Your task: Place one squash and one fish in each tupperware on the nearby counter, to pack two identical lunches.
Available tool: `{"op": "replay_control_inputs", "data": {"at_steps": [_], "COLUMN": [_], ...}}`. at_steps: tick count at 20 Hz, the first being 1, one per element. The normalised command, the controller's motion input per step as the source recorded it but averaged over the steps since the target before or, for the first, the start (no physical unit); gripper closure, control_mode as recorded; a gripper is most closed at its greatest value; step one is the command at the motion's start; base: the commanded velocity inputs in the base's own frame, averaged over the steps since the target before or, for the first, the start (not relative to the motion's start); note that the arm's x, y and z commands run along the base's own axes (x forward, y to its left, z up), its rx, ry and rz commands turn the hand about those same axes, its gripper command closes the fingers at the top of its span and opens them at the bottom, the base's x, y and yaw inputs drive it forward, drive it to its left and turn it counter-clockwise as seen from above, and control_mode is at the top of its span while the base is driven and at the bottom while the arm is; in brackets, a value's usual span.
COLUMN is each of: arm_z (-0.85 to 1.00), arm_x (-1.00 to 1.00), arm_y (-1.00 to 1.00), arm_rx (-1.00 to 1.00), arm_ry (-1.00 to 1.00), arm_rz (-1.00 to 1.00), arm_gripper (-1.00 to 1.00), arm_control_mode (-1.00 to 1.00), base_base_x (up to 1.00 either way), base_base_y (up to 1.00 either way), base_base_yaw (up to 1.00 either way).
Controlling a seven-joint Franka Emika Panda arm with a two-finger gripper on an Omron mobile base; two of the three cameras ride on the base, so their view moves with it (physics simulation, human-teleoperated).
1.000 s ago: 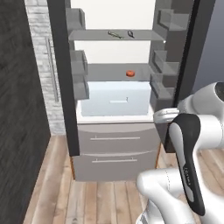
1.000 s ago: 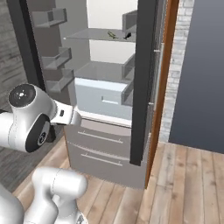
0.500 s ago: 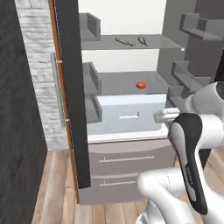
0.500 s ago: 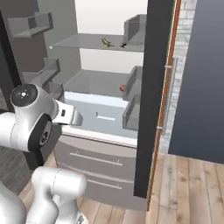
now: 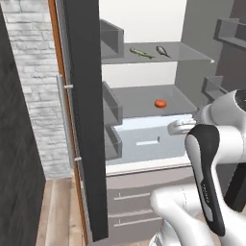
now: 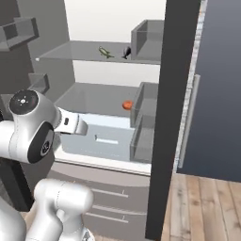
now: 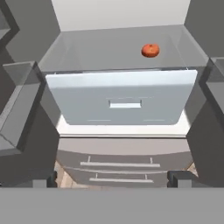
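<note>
Fridge open, squash (image 7: 150, 50) sits alone on middle glass shelf (image 7: 109, 50) above pale drawer (image 7: 124, 103); yellow-green fish (image 5: 141, 53) and dark grey fish (image 5: 163, 51) side by side on top shelf (image 5: 187, 55); tool (image 7: 112, 177) released, jaws wide, holding nothing, facing the drawer

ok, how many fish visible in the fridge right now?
2, both on the top shelf: yellow-green fish on the left, dark grey fish just right of it. Others could be hidden.
</note>
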Motion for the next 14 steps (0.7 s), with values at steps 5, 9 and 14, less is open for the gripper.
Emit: {"op": "replay_control_inputs", "data": {"at_steps": [5, 9, 14], "arm_z": [0.00, 0.00, 0.00], "arm_x": [0.00, 0.00, 0.04], "arm_y": [0.00, 0.00, 0.00], "arm_rx": [0.00, 0.00, 0.00], "arm_ry": [0.00, 0.00, 0.00], "arm_rz": [0.00, 0.00, 0.00], "arm_gripper": [-1.00, -1.00, -1.00], "arm_control_mode": [1.00, 1.00, -1.00], "base_base_x": [0.67, 0.62, 0.32], "base_base_y": [0.15, 0.00, 0.00], "base_base_yaw": [-0.11, -0.02, 0.00]}}
